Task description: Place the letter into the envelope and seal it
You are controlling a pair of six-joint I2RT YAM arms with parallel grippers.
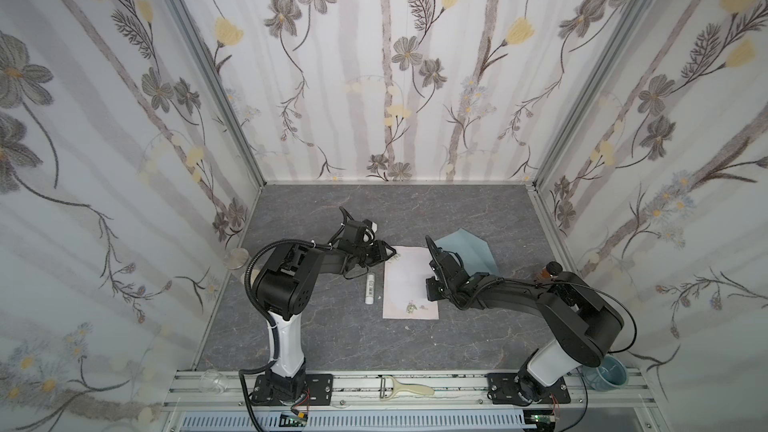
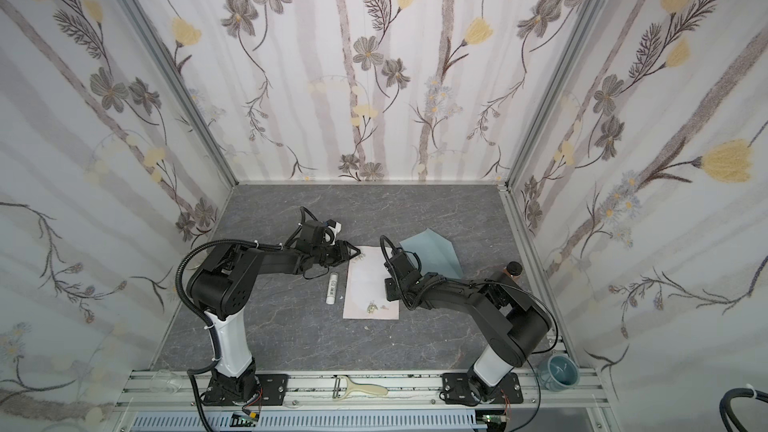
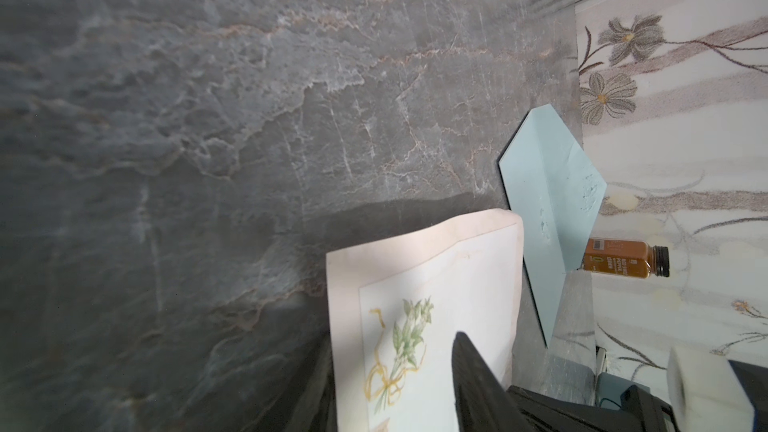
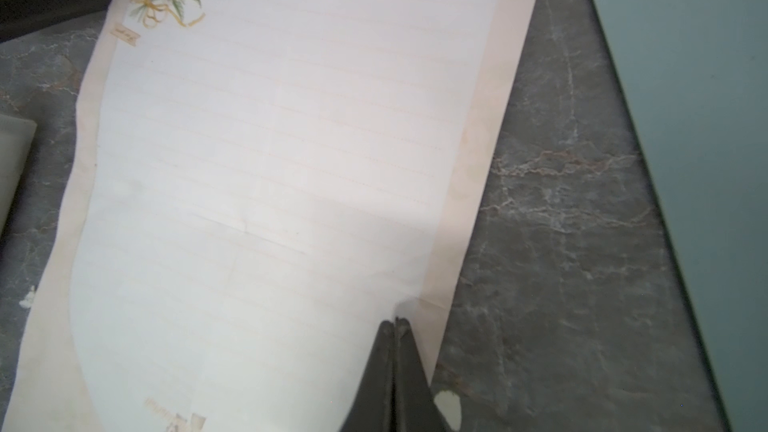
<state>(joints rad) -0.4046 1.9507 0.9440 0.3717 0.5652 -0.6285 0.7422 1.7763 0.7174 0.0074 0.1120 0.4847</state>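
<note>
beside the letter [image 1: 409, 284], off its far right corner with bare table between, lies the envelope [image 1: 469, 247], flap open. at the letter's far left corner the left gripper [image 1: 392, 252] stands half open astride the curled edge, not clamped; the right gripper [image 4: 395, 326], jaws closed, rests its tip on the letter's envelope-side margin, apparently gripping nothing. judged barely begun: sheet flat and unfolded, insertion and sealing both outstanding.

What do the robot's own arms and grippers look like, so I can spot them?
The left arm and right arm match: black joint housings, a white lower link. A ribbed black hose loops along the left one; a thin black cable arcs over the right wrist. The left gripper and right gripper have matte black fingers tapering to wedges.
</note>
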